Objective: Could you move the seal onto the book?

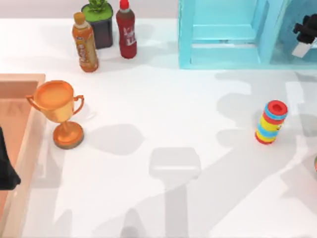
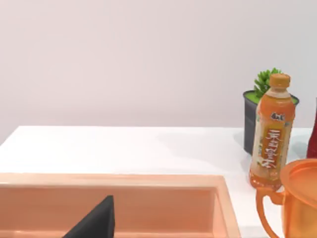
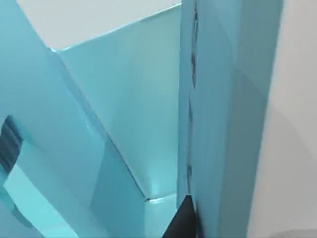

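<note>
Stretching across the top view, a white table (image 1: 198, 109) is carrying soft grey shadows over most of its bare middle. A plain pale wall (image 2: 148, 59) is rising behind its far edge.

An orange tray (image 1: 25, 79) is lying at the table's left side, and a gold trophy (image 1: 62, 111) is standing just beside it. An orange drink bottle (image 1: 85, 42), a potted plant (image 1: 101, 22) and a red bottle (image 1: 126, 29) are standing close together at the back left. A light-blue shelf frame (image 1: 223, 54) is occupying the back right, and a stack of coloured rings (image 1: 271, 121) is standing upright well in front of it.

The left gripper (image 1: 6, 171) is hanging over the tray at the left edge. The right gripper (image 1: 306, 30) is reaching into the shelf frame. I cannot tell whether either is released or clenched, nor where the seal or the book is lying.
</note>
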Controlling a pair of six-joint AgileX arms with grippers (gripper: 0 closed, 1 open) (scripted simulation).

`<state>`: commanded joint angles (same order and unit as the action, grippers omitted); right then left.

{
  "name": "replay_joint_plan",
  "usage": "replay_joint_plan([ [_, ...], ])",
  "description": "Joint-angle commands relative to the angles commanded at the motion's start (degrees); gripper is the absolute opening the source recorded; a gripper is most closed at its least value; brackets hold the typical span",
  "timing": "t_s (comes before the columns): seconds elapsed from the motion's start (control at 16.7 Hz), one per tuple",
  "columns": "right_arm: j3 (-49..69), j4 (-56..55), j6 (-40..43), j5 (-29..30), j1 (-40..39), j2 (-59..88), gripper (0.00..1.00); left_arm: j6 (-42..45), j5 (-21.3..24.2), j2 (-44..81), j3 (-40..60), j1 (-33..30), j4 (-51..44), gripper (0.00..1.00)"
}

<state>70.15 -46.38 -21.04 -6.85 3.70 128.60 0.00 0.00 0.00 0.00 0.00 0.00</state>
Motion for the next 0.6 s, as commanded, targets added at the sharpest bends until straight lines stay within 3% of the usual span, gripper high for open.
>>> replay_joint_plan([
  [0.6,-15.59,24.11,0.46,-2.35,0.82,-43.51,0.0,0.0,0.0,0.0,0.0,0.0,0.0,1.0],
])
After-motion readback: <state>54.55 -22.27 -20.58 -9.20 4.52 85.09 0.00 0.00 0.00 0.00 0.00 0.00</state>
